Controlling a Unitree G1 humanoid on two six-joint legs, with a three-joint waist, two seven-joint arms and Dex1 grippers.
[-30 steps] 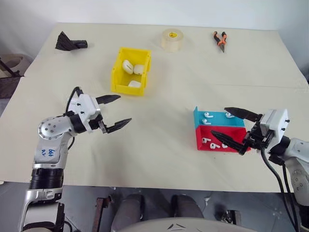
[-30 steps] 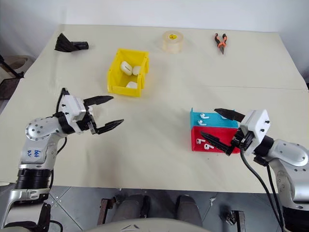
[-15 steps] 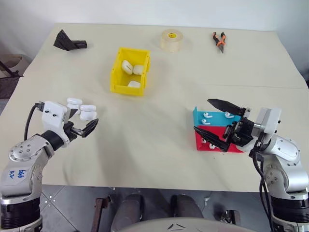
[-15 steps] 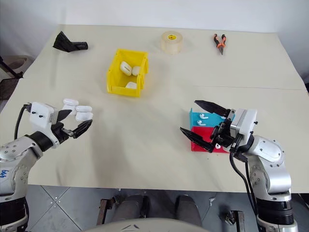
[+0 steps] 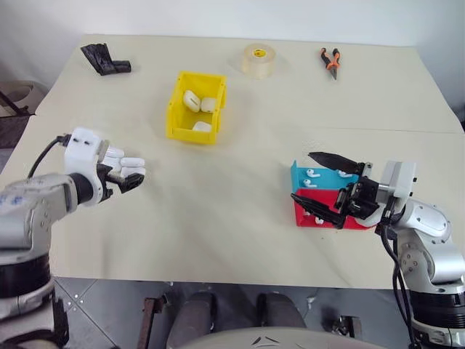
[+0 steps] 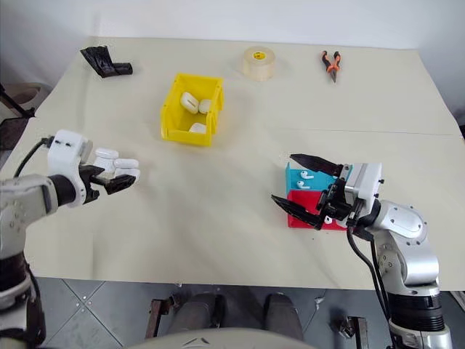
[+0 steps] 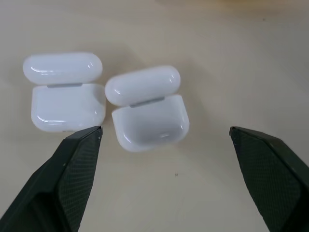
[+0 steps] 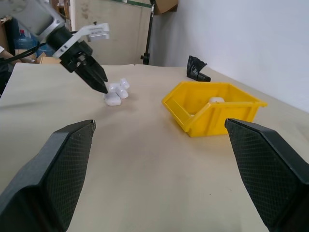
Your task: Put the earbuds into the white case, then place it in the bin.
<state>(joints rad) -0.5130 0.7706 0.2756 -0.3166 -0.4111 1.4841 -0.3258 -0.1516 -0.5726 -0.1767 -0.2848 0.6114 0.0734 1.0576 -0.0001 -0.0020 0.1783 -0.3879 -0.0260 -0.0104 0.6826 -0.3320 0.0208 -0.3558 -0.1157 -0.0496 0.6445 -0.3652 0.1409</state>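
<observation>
Two white cases [image 7: 147, 108] lie side by side with lids open at the table's left; the second case [image 7: 65, 96] is just outside one finger. My left gripper [image 5: 125, 177] points down over them, open, touching neither. The yellow bin [image 5: 190, 135] stands farther back with three more white cases [image 5: 192, 100] inside. Earbuds [image 5: 312, 173] lie in a blue tray [image 5: 328, 180], and more earbuds [image 5: 320, 219] in a red tray [image 5: 357, 222] beside it. My right gripper [image 5: 301, 175] hovers open over these trays, holding nothing.
At the table's far edge sit a roll of clear tape [image 5: 259, 58] and orange-handled pliers [image 5: 331, 60]. A black crumpled object [image 5: 105, 58] lies at the far left corner. The table's front edge runs close below both arms.
My left gripper swung left and tipped downward, uncovering the two open cases it now hangs over. My right gripper shifted a little left over the trays. Both stayed open.
</observation>
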